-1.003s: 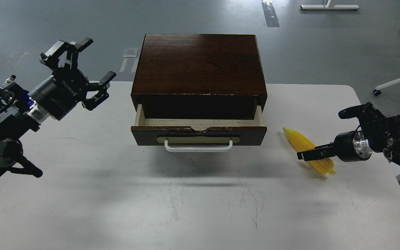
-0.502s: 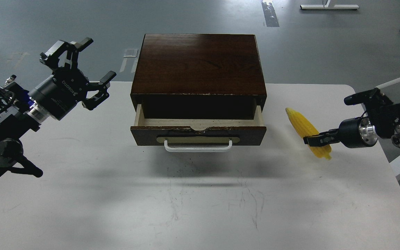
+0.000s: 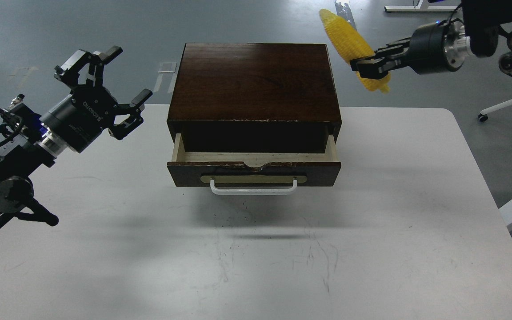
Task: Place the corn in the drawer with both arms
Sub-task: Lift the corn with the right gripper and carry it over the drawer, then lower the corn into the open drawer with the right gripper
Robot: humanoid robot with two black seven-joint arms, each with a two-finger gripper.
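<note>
The yellow corn [image 3: 349,42] hangs tilted in my right gripper [image 3: 365,66], which is shut on its lower part, high above the table to the right of the dark brown box [image 3: 254,82]. The drawer [image 3: 254,171] with its white bar handle [image 3: 254,188] stands partly pulled out, its pale inner sides showing. My left gripper [image 3: 114,82] is open and empty, held above the table to the left of the box.
The white table [image 3: 394,249] carries only the box. White chair legs [image 3: 505,106] stand on the floor at the right, beside the table's edge.
My right gripper has lifted the corn from just above the table on the right up and leftward to well above the height of the box's top. The left arm has barely shifted.
</note>
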